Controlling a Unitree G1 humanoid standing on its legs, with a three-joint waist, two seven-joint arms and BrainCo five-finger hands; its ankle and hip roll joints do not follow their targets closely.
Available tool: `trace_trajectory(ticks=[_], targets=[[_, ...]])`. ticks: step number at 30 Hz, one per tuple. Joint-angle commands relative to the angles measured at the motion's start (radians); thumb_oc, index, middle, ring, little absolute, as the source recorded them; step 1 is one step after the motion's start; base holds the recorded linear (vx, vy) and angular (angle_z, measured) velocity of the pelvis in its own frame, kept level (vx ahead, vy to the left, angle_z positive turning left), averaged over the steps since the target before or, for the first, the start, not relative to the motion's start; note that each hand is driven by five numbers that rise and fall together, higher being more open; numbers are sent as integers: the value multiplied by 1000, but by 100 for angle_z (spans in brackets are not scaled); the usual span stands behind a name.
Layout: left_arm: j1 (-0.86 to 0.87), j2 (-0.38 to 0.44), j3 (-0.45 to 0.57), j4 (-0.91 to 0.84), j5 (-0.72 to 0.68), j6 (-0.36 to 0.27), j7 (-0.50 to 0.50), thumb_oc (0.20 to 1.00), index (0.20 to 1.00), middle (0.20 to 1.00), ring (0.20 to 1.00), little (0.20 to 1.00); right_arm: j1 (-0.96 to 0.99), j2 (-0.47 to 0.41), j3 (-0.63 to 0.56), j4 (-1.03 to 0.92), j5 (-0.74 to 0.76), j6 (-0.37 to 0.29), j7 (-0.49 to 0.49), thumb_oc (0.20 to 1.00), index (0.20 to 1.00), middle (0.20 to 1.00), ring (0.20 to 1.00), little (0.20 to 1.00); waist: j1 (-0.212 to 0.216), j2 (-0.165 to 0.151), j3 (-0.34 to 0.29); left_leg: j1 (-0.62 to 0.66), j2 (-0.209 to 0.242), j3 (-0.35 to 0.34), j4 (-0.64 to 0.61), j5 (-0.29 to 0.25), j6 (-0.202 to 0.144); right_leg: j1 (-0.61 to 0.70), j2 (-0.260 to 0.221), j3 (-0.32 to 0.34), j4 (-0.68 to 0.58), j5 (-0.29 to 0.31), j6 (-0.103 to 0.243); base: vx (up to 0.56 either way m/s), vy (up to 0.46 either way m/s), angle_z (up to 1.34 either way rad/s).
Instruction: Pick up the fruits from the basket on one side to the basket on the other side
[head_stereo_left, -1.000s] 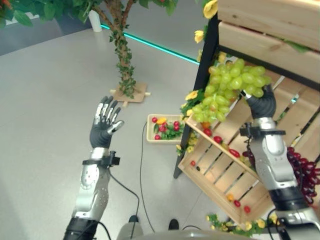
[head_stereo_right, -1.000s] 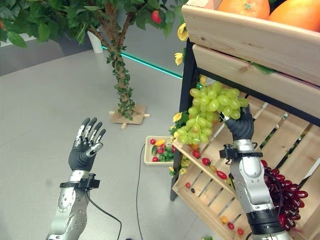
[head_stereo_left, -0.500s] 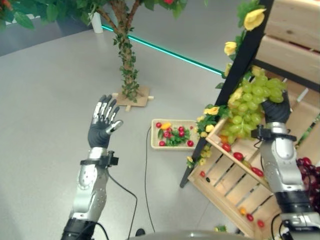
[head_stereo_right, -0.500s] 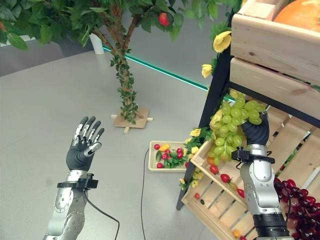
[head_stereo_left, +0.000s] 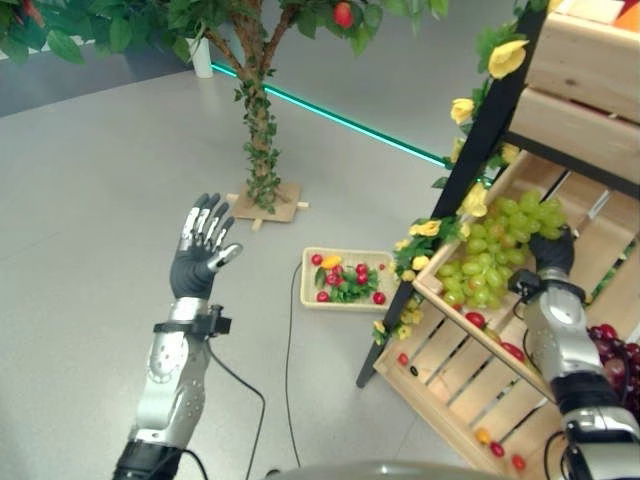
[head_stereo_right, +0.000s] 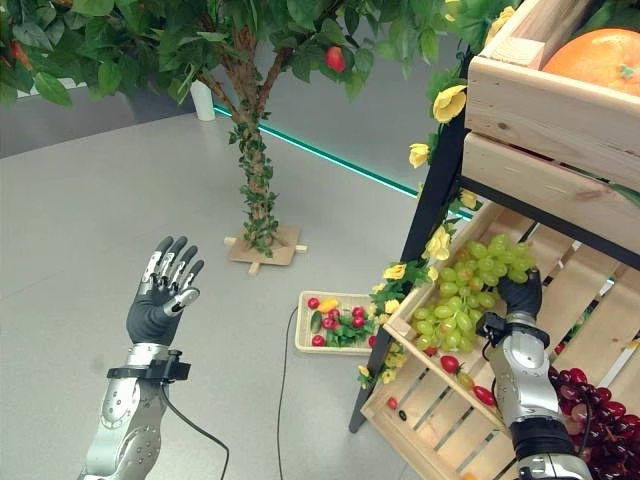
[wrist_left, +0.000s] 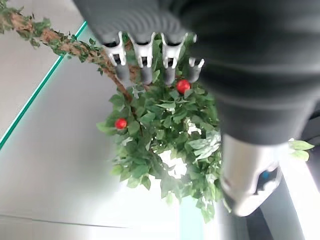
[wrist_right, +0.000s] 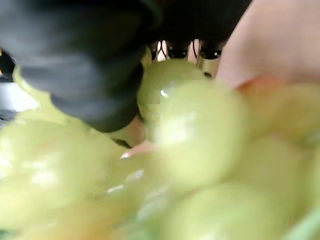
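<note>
On the robot's left, over bare grey floor (head_stereo_left: 90, 180), the left hand (head_stereo_left: 200, 255) is raised with its fingers straight and spread, holding nothing; past it in the left wrist view hang the green leaves and small red fruits of the tree (wrist_left: 160, 120). Further right, the tree's vine-wrapped trunk (head_stereo_left: 262, 130) stands on a small wooden base. Near the foot of the stand, a shallow tan basket (head_stereo_left: 312, 298) lies on the floor with small red fruits, a yellow-orange piece and green leaves inside. Beside it rises the black-framed stand with yellow flowers (head_stereo_left: 480, 95) along its post, carrying tilted wooden crates (head_stereo_left: 455, 395). At the upper edge of the lower crate, the right hand (head_stereo_right: 520, 298) grips a bunch of green grapes (head_stereo_left: 495, 250), its fingers curled round the top; the bunch lies inside the crate, behind its front rim. Small red fruits lie on the crate slats below, dark red grapes (head_stereo_right: 590, 425) sit at the far right, and an orange (head_stereo_right: 595, 60) rests in the top crate.
</note>
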Motion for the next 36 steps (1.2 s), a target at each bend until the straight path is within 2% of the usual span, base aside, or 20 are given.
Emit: trace_trajectory(ticks=[1,6,7,8,14,19,24,28,30,31,36], targets=[[7,28,21,-88,9,-24,5,1000,1000,1000,1000,1000,-37,-68,21,56,-139,28,-43,200,200,200,200,200,-9,-20,-21,-5,21,9,61,-72,-8,-39,-80,38,43,-4,106,0,0,0],[11,24,33,-85,22,-19,1,1000,1000,1000,1000,1000,-18,-113,31,62,-259,93,-18,200,200,200,200,200,-21,-18,-21,-1,20,14,56,-73,-6,-42,-82,45,46,-2,110,0,12,-3],[13,22,37,-87,23,-17,-2,1000,1000,1000,1000,1000,-17,-126,36,55,-289,108,-11,893,893,893,893,893,-24,-18,-22,0,19,17,54,-75,-5,-43,-83,47,45,-1,111,5,16,-4],[14,19,37,-90,24,-17,-1,1000,1000,1000,1000,1000,-16,-127,31,46,-298,114,-24,1000,1000,1000,1000,1000,-27,-17,-22,2,19,19,53,-75,-4,-43,-83,49,44,0,111,0,0,0],[17,7,55,-91,34,-7,0,1000,1000,1000,1000,1000,-20,-141,18,-21,-408,150,-30,1000,1000,1000,1000,1000,-35,-16,-23,8,19,27,51,-81,0,-44,-84,61,43,2,114,0,0,0],[23,-1,60,-94,37,0,-8,1000,1000,1000,1000,1000,-12,-157,-7,-54,-441,162,-24,1000,1000,1000,1000,1000,-37,-24,-22,10,20,30,50,-86,2,-44,-85,64,43,4,116,2,4,-2],[30,-1,82,-99,49,14,-28,1000,1000,1000,1000,1000,37,-233,-30,-150,-577,212,62,1000,1000,1000,1000,1000,-44,-39,-19,8,22,34,49,-90,4,-50,-82,68,43,6,121,0,0,0],[45,-1,109,-108,58,27,-61,1000,1000,1000,1000,1000,140,-339,-121,-240,-705,235,130,1000,1000,1000,1000,1000,-53,-56,-16,7,25,35,41,-90,4,-56,-80,65,43,9,126,0,0,0],[46,-1,116,-110,61,28,-65,1000,1000,1000,1000,1000,171,-365,-150,-261,-721,238,150,1000,1000,1000,1000,1000,-55,-61,-15,6,26,35,40,-91,5,-57,-80,65,42,9,128,0,0,0],[48,2,123,-116,63,28,-78,1000,1000,1000,1000,1000,215,-403,-204,-302,-737,227,170,1000,1000,1000,1000,1000,-58,-72,-12,5,27,35,38,-91,5,-59,-80,66,42,12,131,0,0,0],[40,7,140,-115,68,21,-75,1000,1000,1000,1000,1000,259,-431,-308,-396,-715,196,167,1000,1000,1000,1000,1000,-58,-94,-8,1,24,43,41,-98,10,-69,-78,80,43,13,134,1,7,-4]])
